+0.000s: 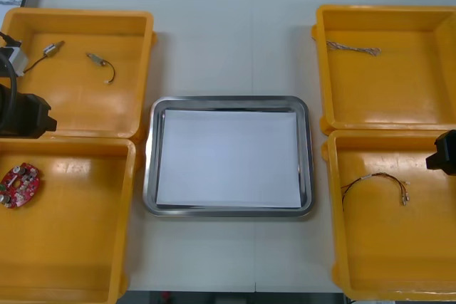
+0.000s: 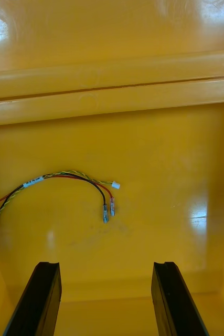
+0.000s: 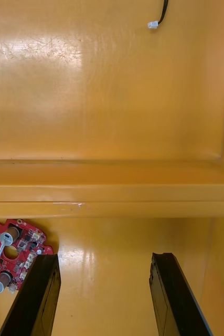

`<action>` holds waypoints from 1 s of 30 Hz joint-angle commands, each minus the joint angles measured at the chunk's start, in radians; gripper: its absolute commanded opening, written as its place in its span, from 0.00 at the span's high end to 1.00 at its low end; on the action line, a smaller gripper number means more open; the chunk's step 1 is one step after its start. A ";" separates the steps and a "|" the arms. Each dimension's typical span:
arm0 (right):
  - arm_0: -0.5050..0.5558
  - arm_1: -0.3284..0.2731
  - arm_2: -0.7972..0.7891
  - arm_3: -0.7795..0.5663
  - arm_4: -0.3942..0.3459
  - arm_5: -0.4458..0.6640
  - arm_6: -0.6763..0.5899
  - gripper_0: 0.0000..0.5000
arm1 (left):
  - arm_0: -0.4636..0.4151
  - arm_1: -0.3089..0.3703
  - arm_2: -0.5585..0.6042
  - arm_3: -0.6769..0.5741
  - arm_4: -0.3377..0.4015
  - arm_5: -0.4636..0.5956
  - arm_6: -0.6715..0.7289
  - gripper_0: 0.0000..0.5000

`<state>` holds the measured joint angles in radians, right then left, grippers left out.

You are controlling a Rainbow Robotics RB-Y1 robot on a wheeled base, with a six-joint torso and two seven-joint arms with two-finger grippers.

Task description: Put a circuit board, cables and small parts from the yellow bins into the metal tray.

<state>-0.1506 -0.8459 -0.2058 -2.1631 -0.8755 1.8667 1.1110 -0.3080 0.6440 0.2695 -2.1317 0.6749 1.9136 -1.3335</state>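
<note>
Fingers spread and empty, the right gripper (image 2: 106,265) faces the red and yellow cable (image 1: 374,181) at lower right, the left gripper (image 3: 105,260) the red circuit board (image 1: 19,184) at lower left, seemingly poised to pick.

Left arm (image 1: 21,113): black, blocky housing. A pale box (image 1: 13,55) sits at its far end, with a black cable (image 1: 8,80) curving beside it.
Right arm (image 1: 443,153): black, angular housing.
Left gripper (image 3: 105,258): two matte black fingers (image 3: 38,299), flat slabs with squared, slightly notched tips.
Right gripper (image 2: 106,265): same pattern, with matte black, square-ended slabs.
</note>
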 commanded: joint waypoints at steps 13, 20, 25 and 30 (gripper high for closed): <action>0.013 0.007 -0.024 -0.024 0.001 -0.003 0.001 0.00 | 0.012 -0.009 0.025 -0.013 -0.005 0.006 -0.023 0.00; 0.013 0.007 -0.024 -0.024 0.001 -0.003 0.001 0.00 | 0.012 -0.009 0.025 -0.013 -0.005 0.006 -0.023 0.00; 0.013 0.007 -0.024 -0.024 0.001 -0.003 0.001 0.00 | 0.012 -0.009 0.025 -0.013 -0.005 0.006 -0.023 0.00; 0.013 0.007 -0.024 -0.024 0.001 -0.003 0.001 0.00 | 0.012 -0.009 0.025 -0.013 -0.005 0.006 -0.023 0.00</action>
<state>-0.1506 -0.8459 -0.2058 -2.1631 -0.8755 1.8667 1.1110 -0.3080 0.6440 0.2695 -2.1317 0.6749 1.9136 -1.3335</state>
